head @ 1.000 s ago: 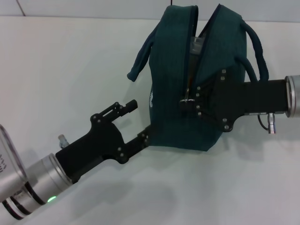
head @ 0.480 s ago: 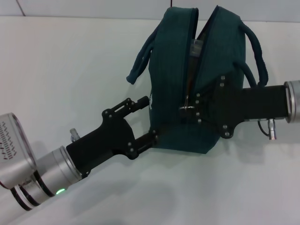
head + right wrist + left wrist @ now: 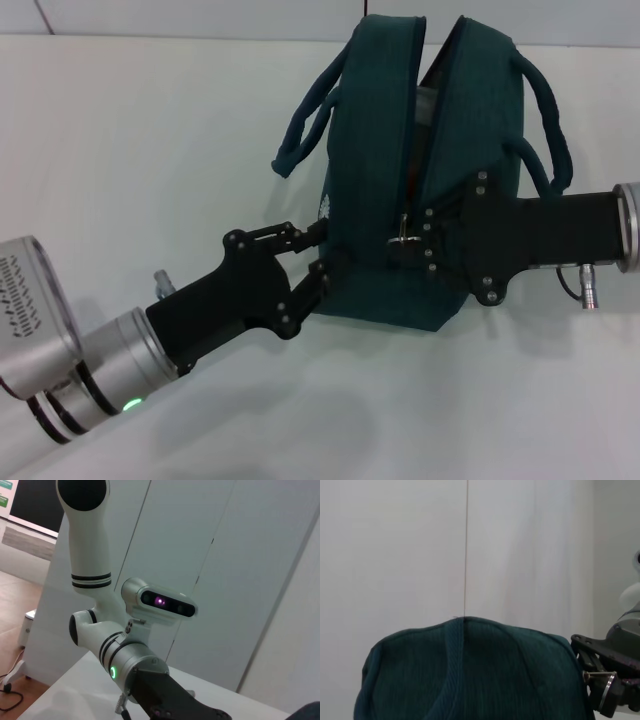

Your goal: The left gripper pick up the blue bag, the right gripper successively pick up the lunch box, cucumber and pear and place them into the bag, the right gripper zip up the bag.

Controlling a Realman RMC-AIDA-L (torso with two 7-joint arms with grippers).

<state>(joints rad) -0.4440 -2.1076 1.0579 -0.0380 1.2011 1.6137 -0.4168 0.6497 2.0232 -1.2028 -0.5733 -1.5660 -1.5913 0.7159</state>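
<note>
The blue bag stands upright mid-table, its zipper gaping open along the top. A clear corner of the lunch box shows inside the opening; the cucumber and pear are hidden. My right gripper reaches in from the right and is shut on the metal ring pull at the near end of the zipper. In the left wrist view the ring pull hangs at that claw beside the blue bag. My left gripper comes from the lower left, still half open, closing on the bag's near left end.
The bag's two looped handles hang out to either side. The white table stretches around the bag. In the right wrist view the left arm's wrist camera and green-lit wrist show against a white wall.
My left gripper has moved in to the bag's end and its fingers are narrowing onto the fabric. The right gripper with the ring pull has shifted slightly nearer me.
</note>
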